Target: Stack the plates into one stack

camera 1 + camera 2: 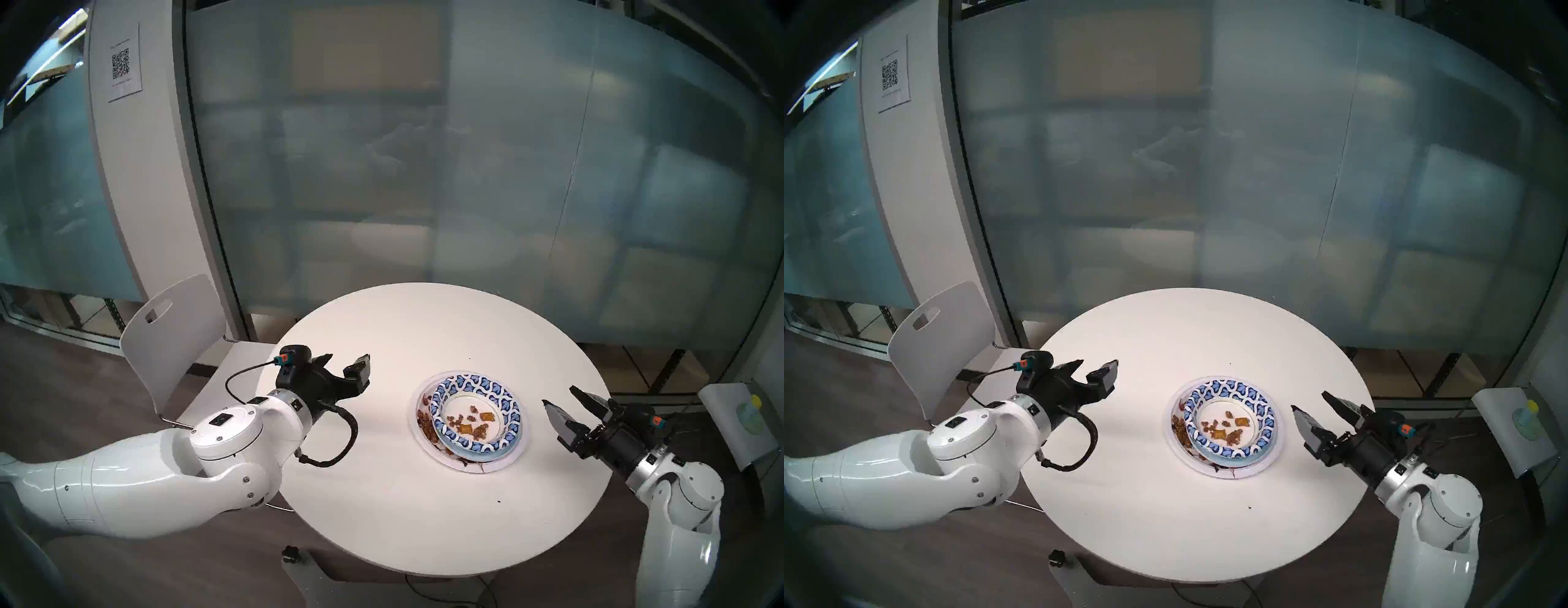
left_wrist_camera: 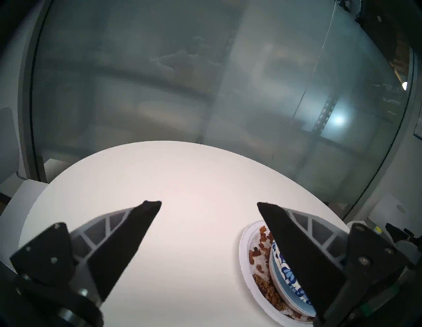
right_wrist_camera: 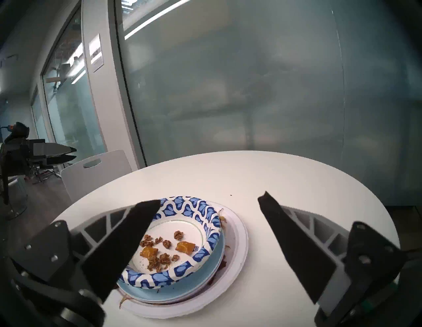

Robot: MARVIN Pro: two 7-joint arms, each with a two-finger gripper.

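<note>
Plates nested in one stack [image 1: 469, 420] on the table [image 1: 382, 488]; both arms' jaws gape wide, holding nothing

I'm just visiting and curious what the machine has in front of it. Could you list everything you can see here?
Table: one, round, white, centre of the room.
Stack: one, on the table's right half, between the two arms.
Large white plate: one, bottom of the stack, brown scraps on its left side.
Light blue plate: one, nested above the white plate; a thin pinkish rim shows under it.
Blue-patterned plate: one visible, on top, holding brown crumbs.
Chairs: two, white, one left of the table, one at the far right.
Paper with a square code: one, on the white pillar.
Frosted glass wall: behind the table.
Left gripper: black, open, empty, above the table's left edge.
Right gripper: black, open, empty, right of the stack.
</note>
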